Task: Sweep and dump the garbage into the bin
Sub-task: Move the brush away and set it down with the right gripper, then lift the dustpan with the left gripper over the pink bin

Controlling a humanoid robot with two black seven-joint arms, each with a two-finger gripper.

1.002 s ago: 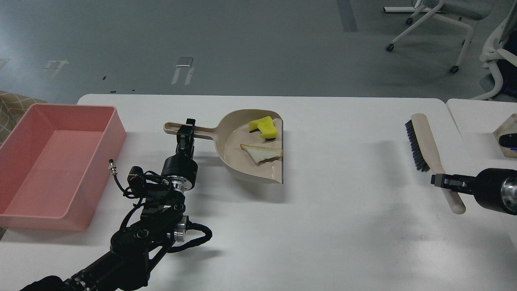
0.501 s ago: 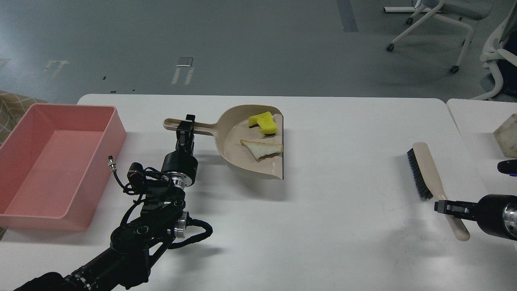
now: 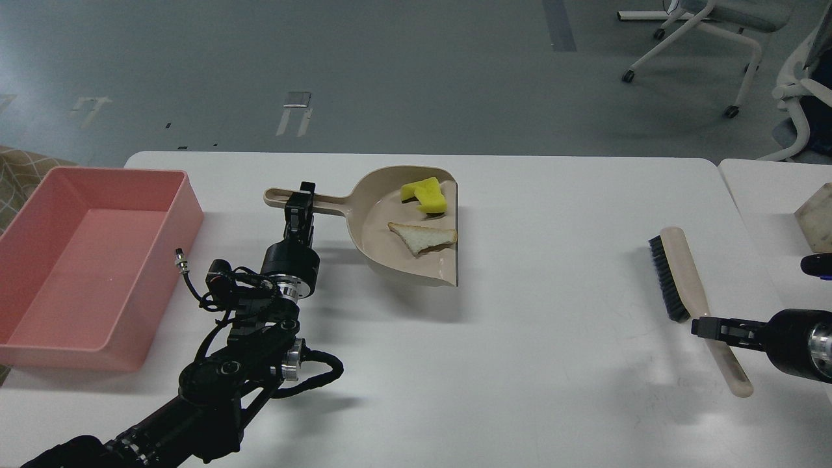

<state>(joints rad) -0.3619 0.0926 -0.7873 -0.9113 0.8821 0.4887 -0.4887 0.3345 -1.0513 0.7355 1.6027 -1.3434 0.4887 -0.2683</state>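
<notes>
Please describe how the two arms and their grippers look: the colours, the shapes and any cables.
Both arms are black with round joint housings and silver metal rings. The left arm carries loose black cables looping beside its joints and a small silver connector on a short lead. The left gripper is narrow and black, with two slim fingers. The right gripper is also black and flat; behind it sits a thick black cylinder with a silver ring.

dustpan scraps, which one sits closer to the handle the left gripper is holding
The bread slice; its pointed corner reaches toward the handle. The yellow piece sits farther back, near the dustpan's open edge.
</notes>
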